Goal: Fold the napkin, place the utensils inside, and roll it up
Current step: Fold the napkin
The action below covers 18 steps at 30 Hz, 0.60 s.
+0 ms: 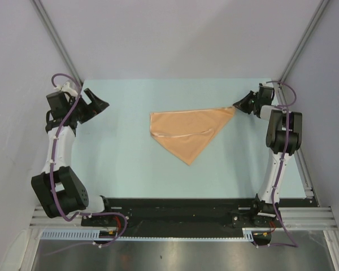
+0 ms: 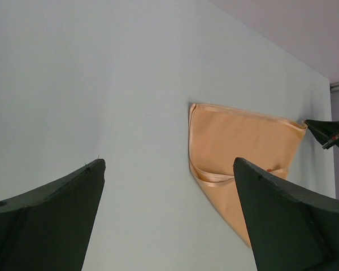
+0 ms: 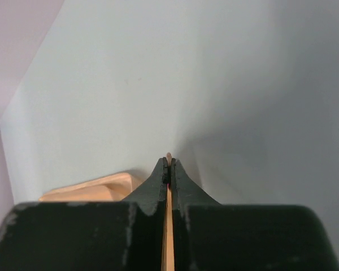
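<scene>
Presently, the napkin (image 1: 186, 132) lies flat near the middle of the pale blue-green counter (image 1: 130, 164). It is folded into a rough triangle, with one long edge running along the far side and a point aimed toward the arm bases. A loose fold line curves across its middle, where a doubled layer of the peach-orange cloth shows.

The right pincer (image 1: 235, 105) is at the napkin's far right corner, clamped tight on it. In the right wrist view its two dark fingers (image 3: 158, 180) are pressed together with only a thin strip of orange cloth between them, and the tip of that corner pokes out just past the fingertips. That corner is drawn out into a narrow point toward the right arm.

The left pincer (image 1: 101, 104) sits at the far left of the counter, well apart from the napkin, with its jaws spread wide and nothing between them. The left wrist view shows bare counter between its fingers (image 2: 73, 192), with the napkin (image 2: 237, 141) beyond them.
</scene>
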Each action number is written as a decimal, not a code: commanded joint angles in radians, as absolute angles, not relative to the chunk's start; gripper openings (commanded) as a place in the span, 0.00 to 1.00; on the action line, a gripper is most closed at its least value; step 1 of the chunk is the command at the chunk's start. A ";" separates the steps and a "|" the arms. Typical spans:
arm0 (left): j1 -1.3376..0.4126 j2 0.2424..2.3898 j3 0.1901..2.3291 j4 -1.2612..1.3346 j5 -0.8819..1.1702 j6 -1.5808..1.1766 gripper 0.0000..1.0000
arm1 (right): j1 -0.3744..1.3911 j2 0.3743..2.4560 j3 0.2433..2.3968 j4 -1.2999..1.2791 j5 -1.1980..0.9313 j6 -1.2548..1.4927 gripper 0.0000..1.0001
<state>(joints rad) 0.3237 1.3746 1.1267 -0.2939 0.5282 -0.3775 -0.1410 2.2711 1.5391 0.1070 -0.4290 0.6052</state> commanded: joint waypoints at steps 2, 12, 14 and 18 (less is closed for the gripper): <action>0.342 1.367 1.134 -0.255 0.563 -0.397 1.00 | -0.101 2.070 1.471 0.285 -0.549 0.632 0.00; 0.348 1.342 1.129 -0.245 0.572 -0.403 1.00 | 0.052 1.783 1.301 0.206 -0.571 0.560 0.00; 0.348 1.341 1.126 -0.239 0.580 -0.408 1.00 | 0.100 1.747 1.248 0.172 -0.560 0.542 0.00; 0.348 1.338 1.123 -0.230 0.595 -0.417 1.00 | 0.172 1.665 1.142 0.131 -0.540 0.509 0.00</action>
